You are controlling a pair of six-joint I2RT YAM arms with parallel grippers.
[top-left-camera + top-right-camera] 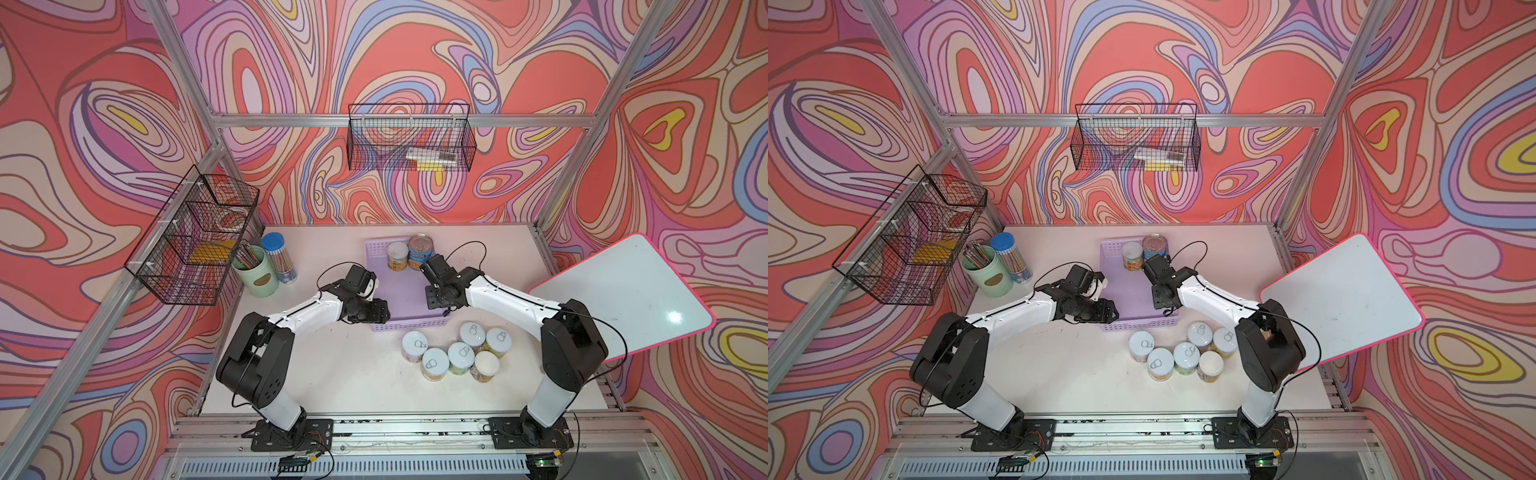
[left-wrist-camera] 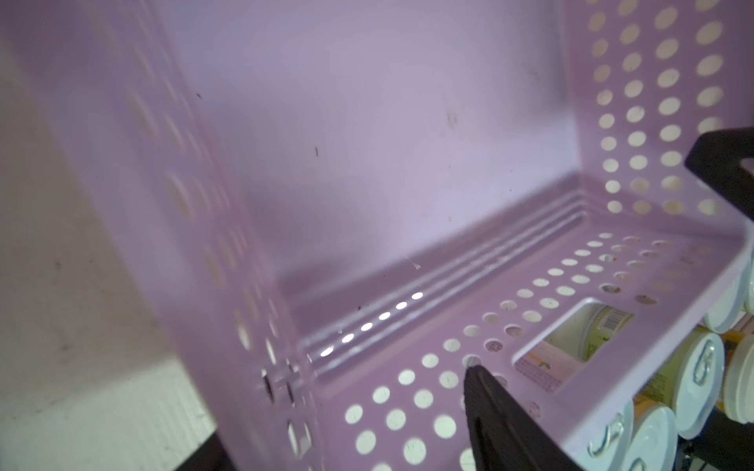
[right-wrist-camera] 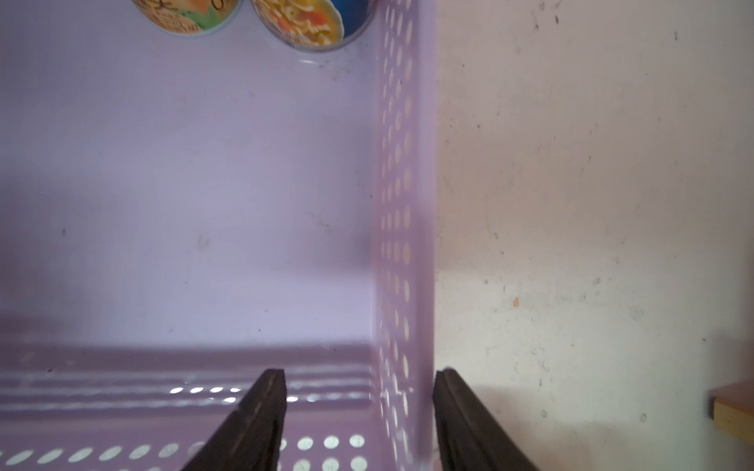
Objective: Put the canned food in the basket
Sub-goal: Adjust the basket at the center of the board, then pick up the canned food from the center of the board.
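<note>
R gripper (image 3: 359,373) is part open over the basket (image 1: 401,291). One finger (image 3: 261,416) is sitting inside and the other outside, w/ the holed right wall between them, close to the near corner. L gripper (image 1: 380,318) is part open at the left wall by the near left corner. In its wrist view one black finger (image 2: 502,420) is lying inside, next to the near wall w/ the handle slot.

Basket is sitting mid-table, long side running away from the robot. Two cans are standing side by side in its far right corner: a short yellow can (image 1: 397,255) and a taller blue can (image 1: 420,251) w/ silver top. Six more short cans (image 1: 461,355) are standing in a tight bunch on the table, just on the robot's side of the near wall, toward the R arm. Five are showing pull tabs, one (image 1: 487,365) a plain top.

Table (image 1: 332,374) is white and matte, showing scuffs and dark specks. At its far left a green cup (image 1: 255,274) of pencils and a blue-lidded jar (image 1: 279,257) are standing together. Walls are showing red, pink and lilac swirls, w/ an aluminium frame (image 1: 395,120) running round. Two black wire racks are hanging, one (image 1: 195,237) at left and one (image 1: 411,137) at back. A tilted white board (image 1: 623,295) w/ pink edge is sticking out at the right.
</note>
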